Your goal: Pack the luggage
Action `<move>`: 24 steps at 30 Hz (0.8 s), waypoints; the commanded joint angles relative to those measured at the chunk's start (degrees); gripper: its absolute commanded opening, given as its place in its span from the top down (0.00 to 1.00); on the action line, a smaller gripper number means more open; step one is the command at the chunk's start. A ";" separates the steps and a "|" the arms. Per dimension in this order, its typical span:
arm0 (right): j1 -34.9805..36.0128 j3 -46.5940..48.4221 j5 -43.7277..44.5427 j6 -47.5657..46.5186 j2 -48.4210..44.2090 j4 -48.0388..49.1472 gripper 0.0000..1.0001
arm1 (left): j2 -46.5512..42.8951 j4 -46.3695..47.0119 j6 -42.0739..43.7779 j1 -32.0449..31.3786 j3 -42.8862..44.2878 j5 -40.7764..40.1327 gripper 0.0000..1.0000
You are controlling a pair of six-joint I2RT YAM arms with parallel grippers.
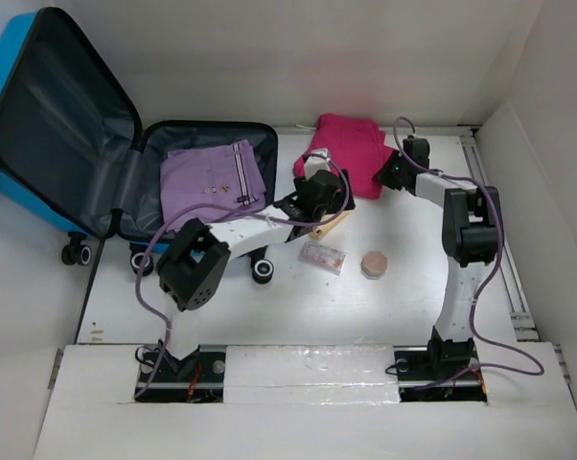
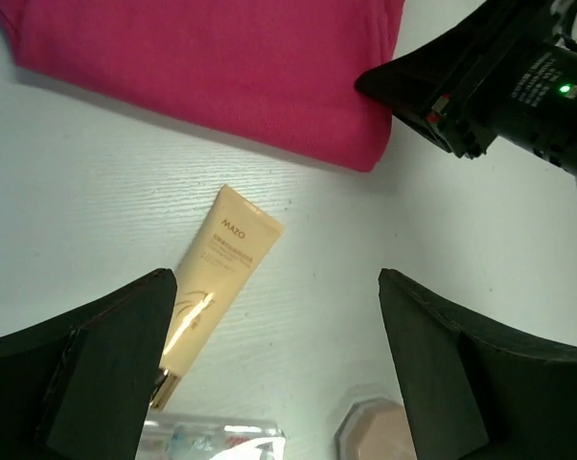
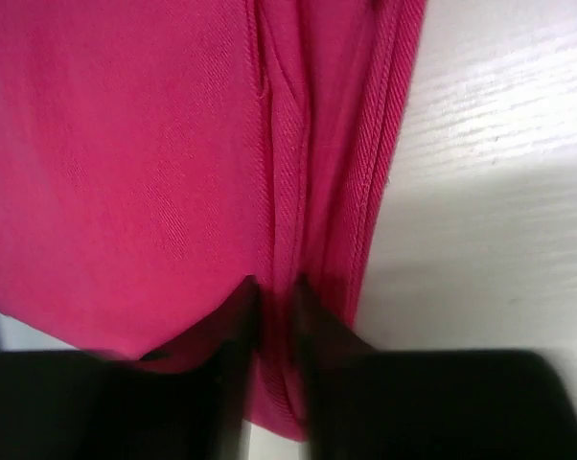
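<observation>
The bright blue hard-shell suitcase [image 1: 78, 134] lies open at the white worktop's [image 1: 298, 307] far left. The left jaws gape wide over a cream plastic tube [image 2: 217, 278]. The right jaws are pinched on a fold of the folded magenta fabric garment [image 3: 154, 144].

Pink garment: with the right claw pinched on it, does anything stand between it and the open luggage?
Yes. The left arm lies across the straight path, its open left claw above a cream tube beside the pink garment. The luggage already holds a purple garment in its base half.
</observation>
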 commanded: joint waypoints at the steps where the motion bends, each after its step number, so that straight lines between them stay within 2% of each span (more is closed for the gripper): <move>1: -0.08 1.93 -3.40 3.74 0.61 0.51 0.84 | 2.94 -0.99 -3.08 1.38 7.49 0.15 0.18; 3: 0.44 -1.05 -1.48 5.14 -1.49 3.66 0.97 | 5.74 -1.70 -4.83 2.95 8.31 1.37 0.19; 4: 0.45 -5.33 -0.51 5.84 -2.80 5.25 0.99 | 6.46 -0.74 -6.06 3.66 8.83 2.25 0.19; 8: 2.64 -16.86 0.91 8.04 -10.44 12.01 0.99 | 9.89 1.29 -7.91 5.78 9.53 4.64 0.20; 12: 3.17 -28.38 -1.98 14.09 -14.67 21.85 0.99 | 13.58 -1.60 -8.44 7.01 13.05 5.16 0.22; 16: 3.17 -35.51 -3.40 17.26 -18.37 30.46 0.84 | 15.61 -3.10 -10.81 8.14 14.28 6.22 0.23; 17: 3.69 -36.82 -4.09 17.27 -19.16 31.01 0.81 | 17.00 -3.62 -11.68 8.15 14.28 7.00 0.24; 19: 3.70 -37.45 -4.62 16.58 -21.52 31.01 0.69 | 17.54 -3.63 -12.22 8.15 14.81 7.62 0.26; 24: 3.70 -39.56 -4.63 14.21 -26.80 30.49 0.54 | 22.62 -5.65 -13.28 8.68 19.20 7.62 0.32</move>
